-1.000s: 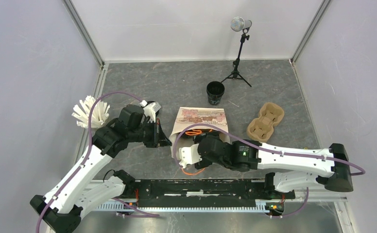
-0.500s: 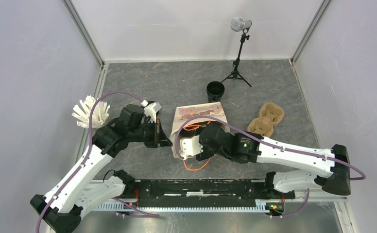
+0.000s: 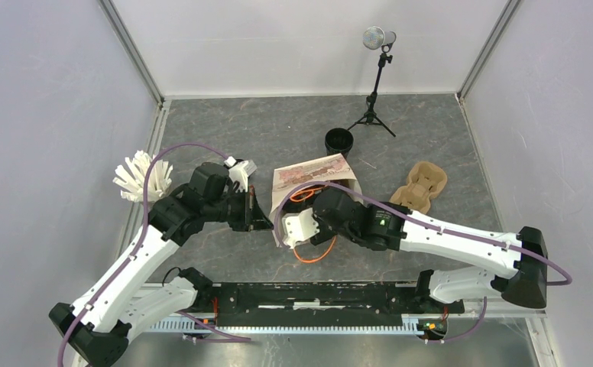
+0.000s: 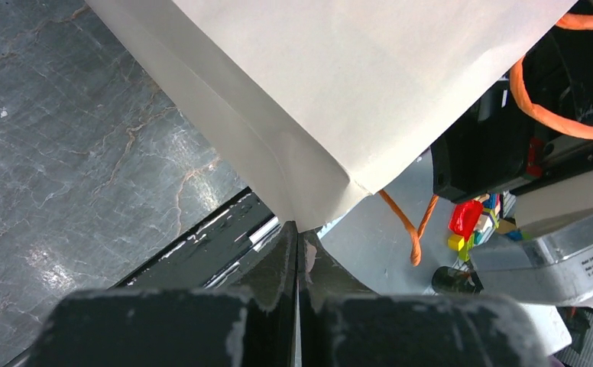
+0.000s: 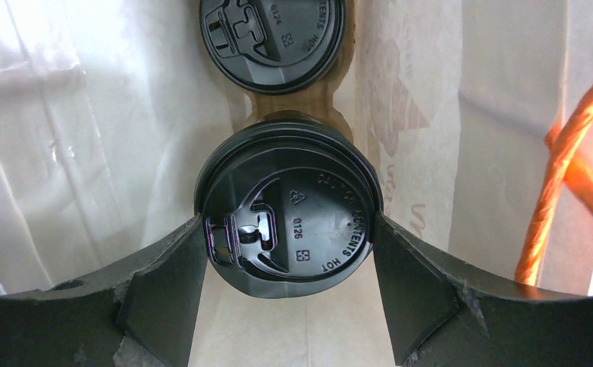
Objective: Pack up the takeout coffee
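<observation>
A takeout coffee cup [image 5: 287, 222] with a black lid sits inside the beige paper bag [image 3: 312, 172], and my right gripper [image 5: 287, 256] is shut on it, a finger pressed against each side of the lid. Behind it a second lidded cup [image 5: 272, 38] stands in the same brown carrier [image 5: 297, 103]. From above, the right gripper [image 3: 299, 227] reaches into the bag's mouth with its fingertips hidden. My left gripper [image 4: 299, 229] is shut on the bag's [image 4: 339, 92] corner and holds it up; from above this gripper [image 3: 258, 222] is left of the bag.
A black cup [image 3: 338, 144] stands on the table behind the bag. A second brown pulp carrier [image 3: 418, 187] lies to the right. A small tripod [image 3: 376, 84] stands at the back, a white spiky object [image 3: 142, 176] at the left. An orange handle [image 3: 318, 252] hangs near my right wrist.
My right gripper has moved away from the near edge, deeper into the bag. The bag has tilted and its printed face looks narrower. The left arm has barely moved.
</observation>
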Available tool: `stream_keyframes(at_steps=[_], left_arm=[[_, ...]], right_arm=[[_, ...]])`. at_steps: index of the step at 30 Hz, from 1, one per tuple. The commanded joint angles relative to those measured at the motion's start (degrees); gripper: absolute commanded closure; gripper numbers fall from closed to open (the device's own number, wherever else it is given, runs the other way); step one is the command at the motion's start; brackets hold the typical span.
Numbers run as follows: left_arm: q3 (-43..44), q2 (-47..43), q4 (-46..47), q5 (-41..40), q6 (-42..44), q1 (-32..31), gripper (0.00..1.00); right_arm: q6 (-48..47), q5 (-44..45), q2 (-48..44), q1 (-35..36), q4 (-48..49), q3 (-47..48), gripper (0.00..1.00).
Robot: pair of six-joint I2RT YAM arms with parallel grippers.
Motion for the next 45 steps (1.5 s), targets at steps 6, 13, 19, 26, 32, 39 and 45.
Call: stream_keyframes(at_steps=[6, 13, 19, 26, 32, 39, 45], left_arm=[[2.49, -0.03, 1.29, 1.73, 2.25, -0.12, 0.98], [4.60, 0.81, 1.34, -1.50, 1.92, -0.08, 0.93], [8.42, 1.46, -0.97, -6.34, 2.53, -0.03, 0.92], [11.41, 3.73, -4.53, -8.55, 2.94, 0.01, 0.72], [11.68, 0.43, -8.47, -10.93, -3.31, 0.01, 0.40], [5.56, -1.49, -3.12, -12.02, -8.22, -0.01, 0.39], [1.27, -1.90, 1.49, -14.35, -10.73, -0.39, 0.41]], right_arm=[[-13.90, -7.33, 0.08, -4.54, 0.26, 0.11, 0.34], [-13.60, -13.42, 2.86, -3.35, -1.52, 3.82, 0.37], [-10.27, -13.22, 3.75, -2.57, -1.97, 6.02, 0.37], [-7.66, -13.61, 4.01, -1.91, -1.43, 6.12, 0.37], [-7.03, -13.58, 3.90, -1.82, -0.21, 6.40, 0.37], [-6.08, -15.07, 3.01, -1.82, 1.78, 5.15, 0.37], [-4.49, -15.03, 3.62, -1.84, 2.24, 6.16, 0.37]])
